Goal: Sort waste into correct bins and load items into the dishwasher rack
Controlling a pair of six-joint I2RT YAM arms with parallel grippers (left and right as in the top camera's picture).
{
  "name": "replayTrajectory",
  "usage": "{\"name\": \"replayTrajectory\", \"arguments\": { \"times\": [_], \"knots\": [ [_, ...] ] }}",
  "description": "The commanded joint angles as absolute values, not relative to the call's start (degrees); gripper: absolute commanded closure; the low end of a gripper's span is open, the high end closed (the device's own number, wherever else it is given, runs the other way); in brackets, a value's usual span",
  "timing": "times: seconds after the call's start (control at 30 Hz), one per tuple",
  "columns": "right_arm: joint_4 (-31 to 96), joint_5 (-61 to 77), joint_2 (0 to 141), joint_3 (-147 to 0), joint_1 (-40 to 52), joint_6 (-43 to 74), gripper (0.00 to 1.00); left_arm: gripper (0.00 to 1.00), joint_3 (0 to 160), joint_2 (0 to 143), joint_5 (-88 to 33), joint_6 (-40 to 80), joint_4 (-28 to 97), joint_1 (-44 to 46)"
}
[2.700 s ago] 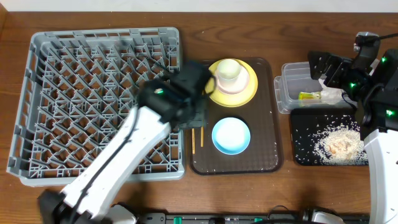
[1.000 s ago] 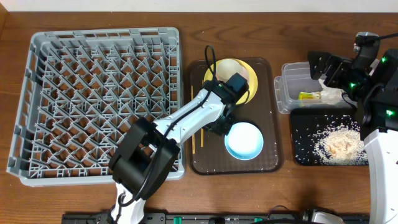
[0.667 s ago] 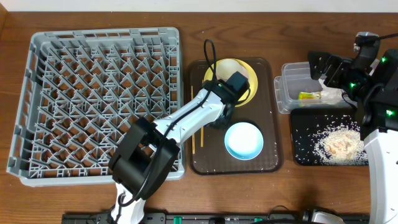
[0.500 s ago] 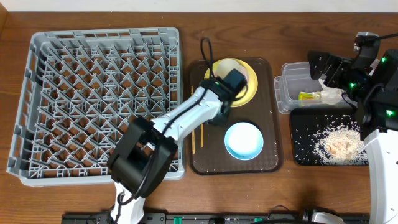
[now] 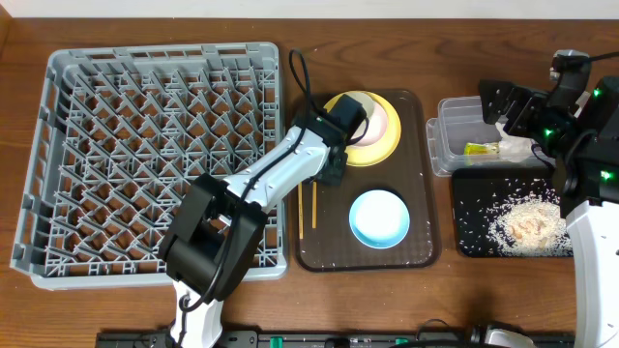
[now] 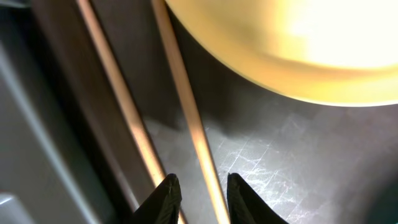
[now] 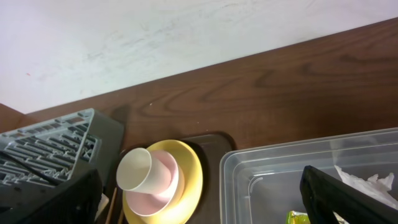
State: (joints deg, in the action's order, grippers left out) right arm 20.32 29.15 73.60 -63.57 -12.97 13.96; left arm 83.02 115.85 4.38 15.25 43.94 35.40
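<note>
Left pincer (image 6: 198, 194), narrowly parted, straddles one chopstick (image 6: 186, 118) on the brown tray (image 5: 416, 193) near the tabletop's middle; right pincer (image 5: 501, 104) gapes wide above the clear tub (image 5: 440, 145).

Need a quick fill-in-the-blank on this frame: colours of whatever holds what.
The loose whitish rice scraps lie in the shallow ____ rectangular tray.
The small green-and-yellow snack wrapper sits in the ____ rectangular plastic tub.
The light-blue bowl rests on the ____ serving tray.
The left gripper straddles one thin wooden chopstick beside the round ____ plate.
Missing words: black; clear; brown; yellow.
</note>
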Motion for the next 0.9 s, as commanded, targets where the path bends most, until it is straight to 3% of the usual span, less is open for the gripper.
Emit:
{"name": "replayTrajectory", "arguments": {
  "times": [0.0, 0.87],
  "knots": [
    [20.40, 29.82, 73.60, -63.64, -13.32, 13.04, 0.01, 0.71, 80.25, 115.52, 2.09, 15.97, 42.57, 35.35],
    [20.40, 29.82, 73.60, -63.64, -13.32, 13.04, 0.01, 0.76, 73.45, 115.55, 1.93, 16.84, 35.24, 35.48]
  ]
}}
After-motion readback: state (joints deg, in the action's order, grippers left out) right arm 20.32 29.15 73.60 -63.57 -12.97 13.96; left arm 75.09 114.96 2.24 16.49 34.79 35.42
